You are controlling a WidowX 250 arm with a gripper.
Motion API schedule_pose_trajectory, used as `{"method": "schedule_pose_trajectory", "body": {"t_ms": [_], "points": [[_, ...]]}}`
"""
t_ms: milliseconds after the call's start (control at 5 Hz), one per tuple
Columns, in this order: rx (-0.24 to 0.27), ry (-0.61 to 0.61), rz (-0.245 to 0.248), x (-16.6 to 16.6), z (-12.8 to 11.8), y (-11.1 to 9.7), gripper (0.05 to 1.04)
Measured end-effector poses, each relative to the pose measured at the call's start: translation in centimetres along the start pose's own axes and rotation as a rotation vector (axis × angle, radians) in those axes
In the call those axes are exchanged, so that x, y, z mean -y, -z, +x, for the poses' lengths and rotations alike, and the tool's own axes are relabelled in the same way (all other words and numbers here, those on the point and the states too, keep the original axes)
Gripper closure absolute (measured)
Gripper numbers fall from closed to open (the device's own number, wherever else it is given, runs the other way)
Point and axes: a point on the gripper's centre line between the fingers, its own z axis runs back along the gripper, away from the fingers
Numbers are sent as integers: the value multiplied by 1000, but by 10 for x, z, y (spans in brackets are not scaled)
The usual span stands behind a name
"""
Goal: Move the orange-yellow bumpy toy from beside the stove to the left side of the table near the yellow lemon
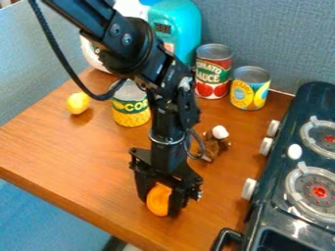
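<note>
Orange thing (157,199): it is round, and it sits between my jaws (160,206), low over the table (85,147), close to the table's front edge. I can't tell if it touches the wood.
My jaws: they point down and are closed on the orange thing, with one side on each side of it, so they are only as far apart as it is wide.
Brown thing (214,145): it is small, has a white top (220,132), and lies near my jaws, a bit behind them.
Stove (268,220): it is black and stands beside my jaws, a little way off. Its white knobs (249,188) face my side, and a white oval spot (294,151) is on top.
Yellow can (131,112): it stands up, well behind my jaws.
Yellow fruit (78,103): it lies on the far side of that can from the stove, well apart from my jaws.
Red can (212,73) and blue-and-yellow can (249,89): they stand near each other, far behind my jaws.
Teal thing (186,27): it is big and farther back still, by the gray wall (275,39).
</note>
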Motion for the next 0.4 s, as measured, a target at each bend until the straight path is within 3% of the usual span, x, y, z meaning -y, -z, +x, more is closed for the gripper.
{"method": "schedule_pose_trajectory", "body": {"t_ms": [200, 400], "points": [[-6, -5, -9, 1, -3, 0, 305], [16, 76, -71, -6, -9, -12, 305]]}}
